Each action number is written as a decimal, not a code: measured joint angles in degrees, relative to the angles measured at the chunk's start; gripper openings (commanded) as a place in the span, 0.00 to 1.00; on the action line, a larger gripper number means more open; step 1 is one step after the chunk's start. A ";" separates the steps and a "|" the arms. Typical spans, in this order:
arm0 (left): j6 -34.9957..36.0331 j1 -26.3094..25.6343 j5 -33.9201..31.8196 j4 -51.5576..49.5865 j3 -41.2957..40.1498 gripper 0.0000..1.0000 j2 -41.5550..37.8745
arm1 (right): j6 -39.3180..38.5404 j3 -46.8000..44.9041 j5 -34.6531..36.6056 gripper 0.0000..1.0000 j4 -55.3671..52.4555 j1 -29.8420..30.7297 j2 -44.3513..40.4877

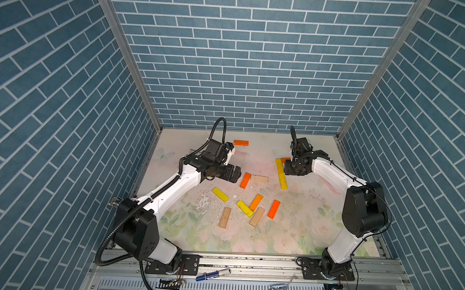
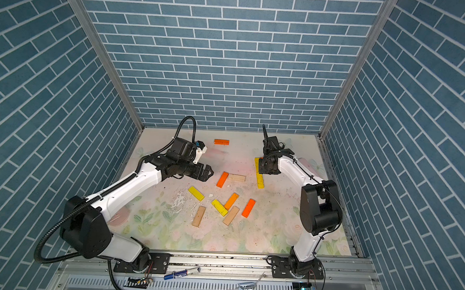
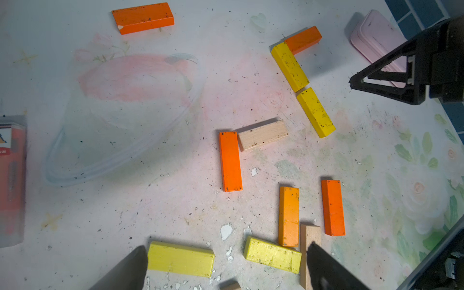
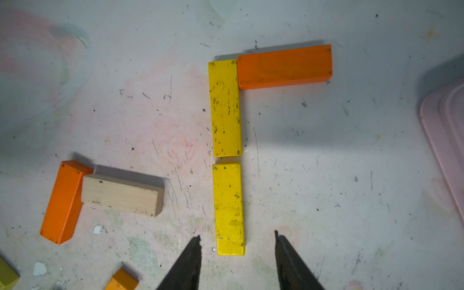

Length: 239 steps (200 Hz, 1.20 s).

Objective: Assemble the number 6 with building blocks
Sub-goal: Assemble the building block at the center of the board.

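Two yellow building blocks (image 4: 224, 108) (image 4: 228, 208) lie end to end. An orange block (image 4: 285, 66) sits at a right angle against the far one's end. My right gripper (image 4: 237, 236) (image 1: 292, 168) is open, its fingers either side of the near yellow block's end with gaps on both sides. Loose blocks lie mid-table: an orange (image 1: 245, 180) and tan (image 1: 259, 178) pair, a yellow one (image 1: 220, 194) and a cluster (image 1: 256, 202). Another orange block (image 1: 241, 142) lies at the back. My left gripper (image 1: 235, 174) (image 3: 226, 271) hangs wide open and holds nothing, just left of the pair.
A pink rounded case (image 3: 376, 42) lies by the right wall, beyond the right gripper. A clear pack with a red label (image 3: 11, 180) lies at the left side of the table. Blue brick walls enclose three sides. A marker (image 1: 212, 274) rests on the front rail.
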 measured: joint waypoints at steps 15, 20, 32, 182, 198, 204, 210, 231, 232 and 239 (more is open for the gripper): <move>0.00 0.33 0.00 0.00 0.00 0.99 0.61 | -0.42 0.63 0.52 0.56 -0.24 0.81 1.46; 0.00 0.42 0.00 -0.02 0.00 0.99 0.79 | -0.46 0.87 0.59 0.56 -0.35 1.07 2.12; 0.00 0.59 -0.02 -0.02 0.00 0.99 1.09 | -0.55 1.36 0.70 0.56 -0.42 1.55 3.91; 0.02 0.72 1.09 0.00 0.00 0.99 2.78 | -1.95 2.27 2.47 0.41 0.35 2.16 12.44; 0.02 0.72 1.11 0.00 0.00 0.99 2.78 | -1.97 2.27 2.47 0.38 0.57 2.16 13.09; 0.02 0.72 1.11 0.00 0.00 0.99 2.82 | -1.97 2.27 2.49 0.36 0.66 2.16 13.29; 0.02 0.72 1.11 0.00 0.00 0.99 2.89 | -1.97 2.27 2.49 0.36 0.72 2.16 13.44; 0.04 0.72 1.09 0.00 0.00 0.99 3.52 | -2.23 2.27 2.54 0.34 0.85 2.16 13.66; 0.04 0.72 1.11 0.00 0.00 0.99 3.56 | -2.25 2.27 2.54 0.34 0.85 2.16 13.66; 0.04 0.74 1.11 0.00 0.00 0.99 3.89 | -2.34 2.27 2.54 0.33 0.94 2.16 13.66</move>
